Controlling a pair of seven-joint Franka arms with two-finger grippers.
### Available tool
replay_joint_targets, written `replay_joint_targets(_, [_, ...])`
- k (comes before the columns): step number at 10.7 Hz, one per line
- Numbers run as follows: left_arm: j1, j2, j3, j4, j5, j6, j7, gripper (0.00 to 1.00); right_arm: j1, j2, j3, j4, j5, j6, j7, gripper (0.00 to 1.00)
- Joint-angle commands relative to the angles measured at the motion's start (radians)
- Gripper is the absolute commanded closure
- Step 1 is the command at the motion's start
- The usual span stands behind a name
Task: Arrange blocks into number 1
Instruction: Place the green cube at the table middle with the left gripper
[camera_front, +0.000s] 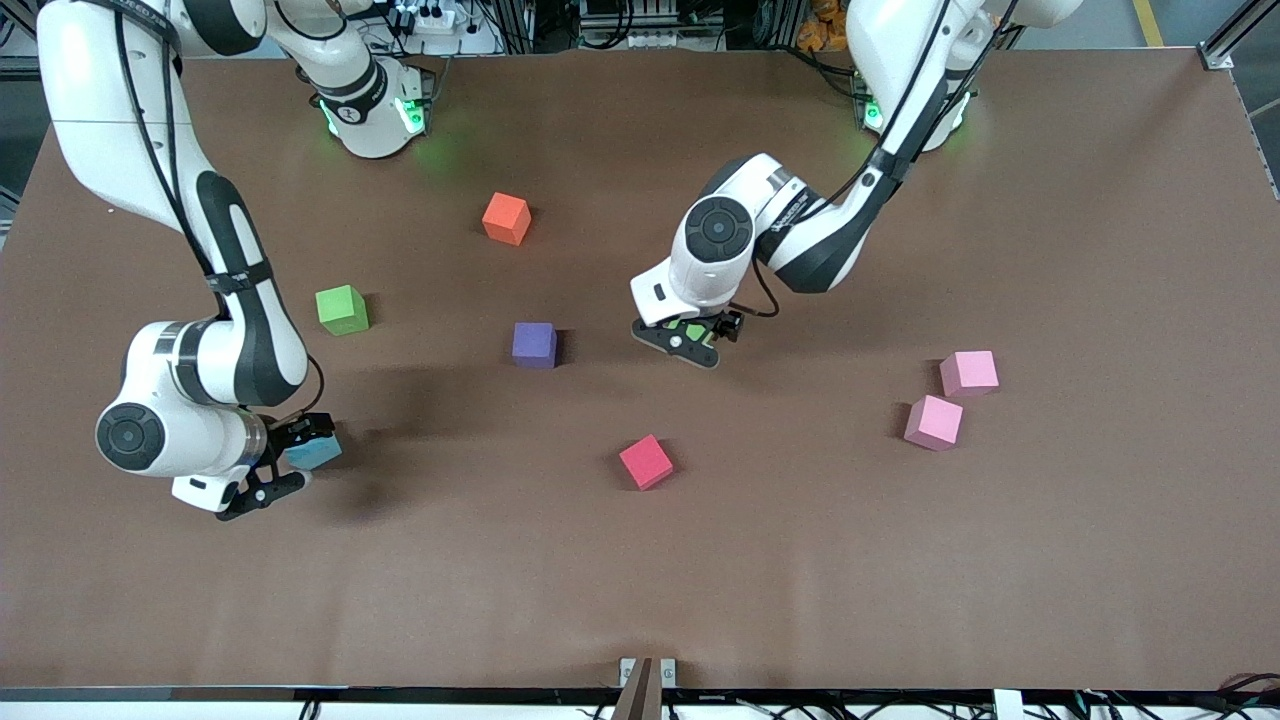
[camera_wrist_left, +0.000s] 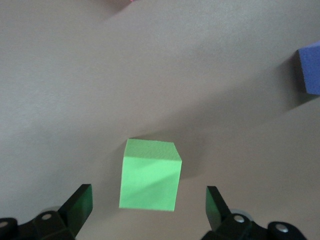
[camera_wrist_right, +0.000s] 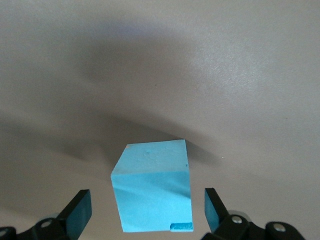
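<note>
Both grippers open, probably above blocks (camera_front: 533, 344)

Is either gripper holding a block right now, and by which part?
Neither. The left gripper is open above a green block, the right gripper open above the light blue block; fingers clear.

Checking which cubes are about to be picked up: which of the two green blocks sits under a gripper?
The green block below the left gripper's open fingers, beside the purple block. The other green block lies uncovered.
</note>
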Motion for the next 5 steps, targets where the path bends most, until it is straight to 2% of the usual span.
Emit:
replay_joint_targets(1, [-0.02, 0.043, 0.005, -0.001, 0.054, 0.055, -0.056, 0.0, -0.01, 0.014, 0.005, -0.009, 0.02, 0.011, -0.024, 0.0])
replay_joint_targets(5, [-0.028, 0.052, 0.007, -0.058, 0.054, 0.097, -0.062, 0.0, -0.021, 0.035, 0.005, -0.013, 0.04, 0.009, -0.024, 0.0])
